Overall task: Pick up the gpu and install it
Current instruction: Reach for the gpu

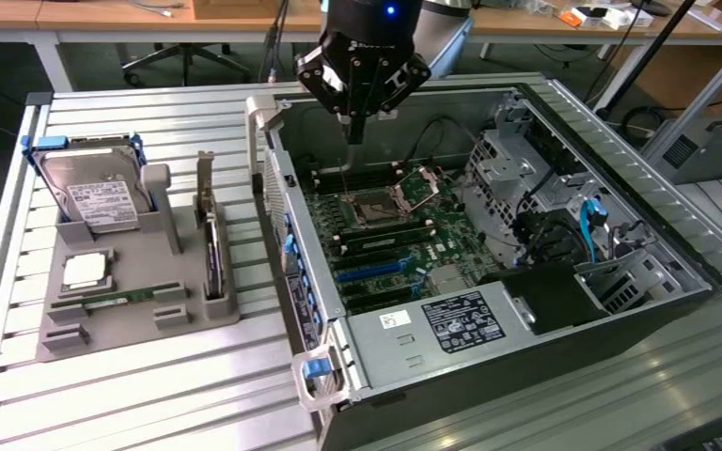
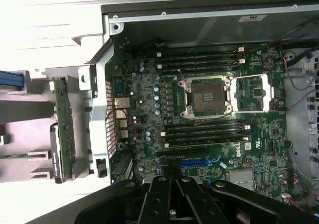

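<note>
The gpu [image 1: 213,246] stands on edge in a slot of the grey holder [image 1: 135,324] on the tabletop [image 1: 148,113]. Its metal bracket rises at the far end. It sits outside the case [image 1: 612,310], on the exterior view's left, and nothing touches it.

The tool [image 1: 353,132] hangs over the open case above the motherboard [image 1: 374,244], near the socket [image 1: 368,209]. Its fingers are clenched together on nothing, well apart from the card.

I judge the pick as not yet begun. To do it well, the fingers should spread and come down squarely over the card's top edge. They should pinch bare board rather than components, then draw the card straight up so it does not bind in its slot.

The case wall [image 1: 267,188] stands between tool and card, so any path has to clear its rim. The hard drive [image 1: 91,197] stands just beside the gpu in the same holder and leaves little room on that side. The memory stick [image 1: 129,296] and processor [image 1: 86,271] lie lower and look out of the way. Inside the case, the blue slot [image 1: 368,272] appears free.
</note>
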Tool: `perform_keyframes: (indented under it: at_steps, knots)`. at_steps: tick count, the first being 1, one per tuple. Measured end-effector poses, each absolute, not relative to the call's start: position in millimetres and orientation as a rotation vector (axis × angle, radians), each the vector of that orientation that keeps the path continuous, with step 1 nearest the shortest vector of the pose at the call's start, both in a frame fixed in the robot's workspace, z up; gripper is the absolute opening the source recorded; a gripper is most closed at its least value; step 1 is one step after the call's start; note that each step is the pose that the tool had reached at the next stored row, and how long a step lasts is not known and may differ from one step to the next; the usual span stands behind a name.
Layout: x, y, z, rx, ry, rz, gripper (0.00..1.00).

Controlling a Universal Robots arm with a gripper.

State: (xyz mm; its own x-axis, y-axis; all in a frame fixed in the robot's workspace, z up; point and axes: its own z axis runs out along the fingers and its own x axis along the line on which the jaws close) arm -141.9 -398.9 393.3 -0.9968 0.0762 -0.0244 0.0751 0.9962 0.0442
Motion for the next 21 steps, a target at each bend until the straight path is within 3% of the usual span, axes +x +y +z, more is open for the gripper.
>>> perform_keyframes:
  at_steps: [21]
  knots:
    - [-147.9,-398.9,393.3,0.118,3.113,0.067,0.11]
